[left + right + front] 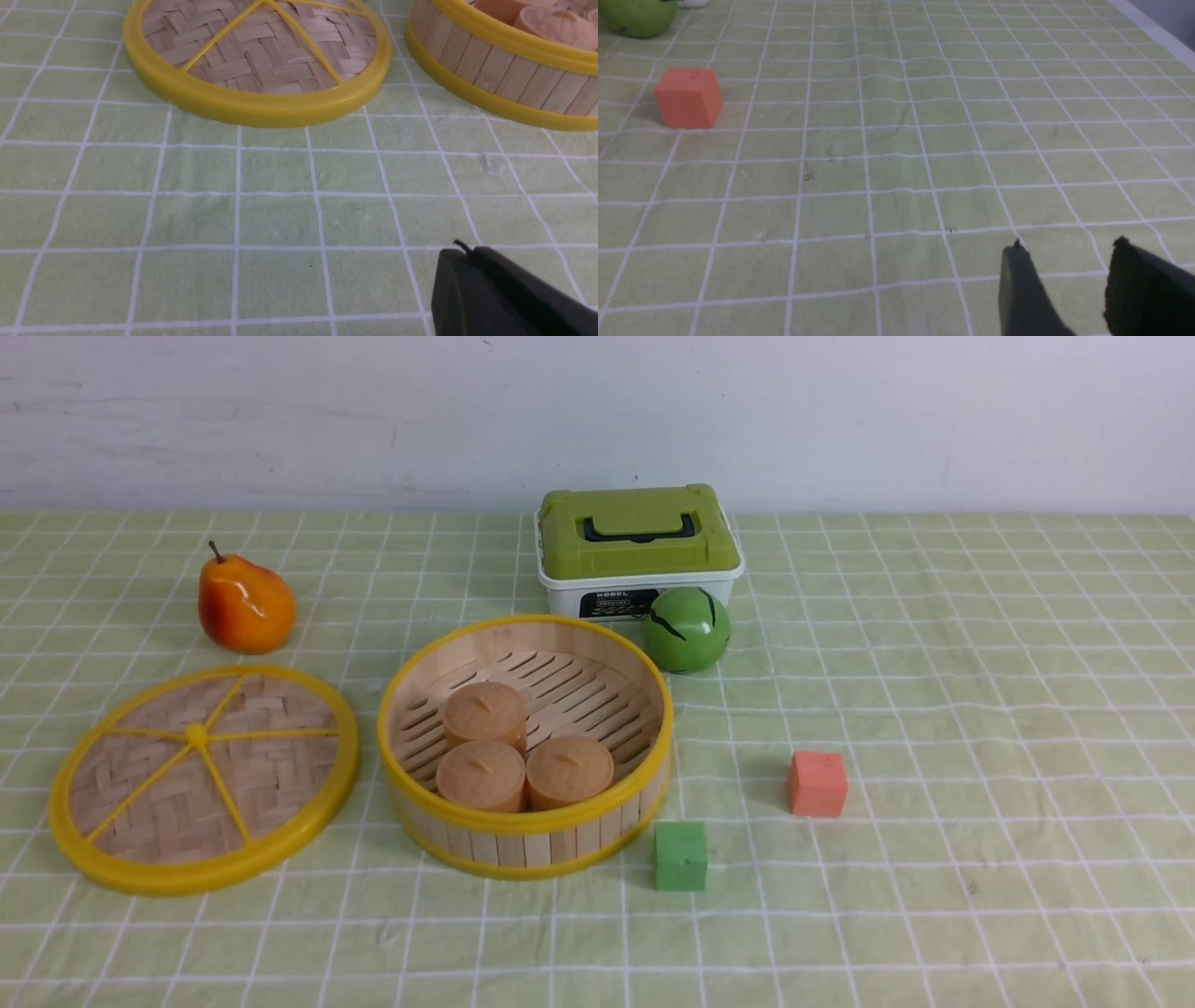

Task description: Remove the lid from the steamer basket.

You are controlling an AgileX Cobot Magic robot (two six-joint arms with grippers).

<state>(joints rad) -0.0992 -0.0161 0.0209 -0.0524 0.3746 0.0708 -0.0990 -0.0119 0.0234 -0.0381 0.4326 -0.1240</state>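
The lid (203,778), a woven bamboo disc with a yellow rim, spokes and centre knob, lies flat on the cloth to the left of the steamer basket (525,840). The basket is uncovered and holds three tan round buns (523,758). In the left wrist view the lid (257,60) and the basket wall (504,79) lie ahead of my left gripper (467,254), which is shut and empty over bare cloth. My right gripper (1069,249) is open and empty over the cloth. Neither gripper shows in the front view.
A white box with a green lid (637,551) stands behind the basket, with a green ball (687,629) next to it. An orange pear (245,605) sits at the back left. A green cube (681,856) and an orange cube (817,784) lie right of the basket.
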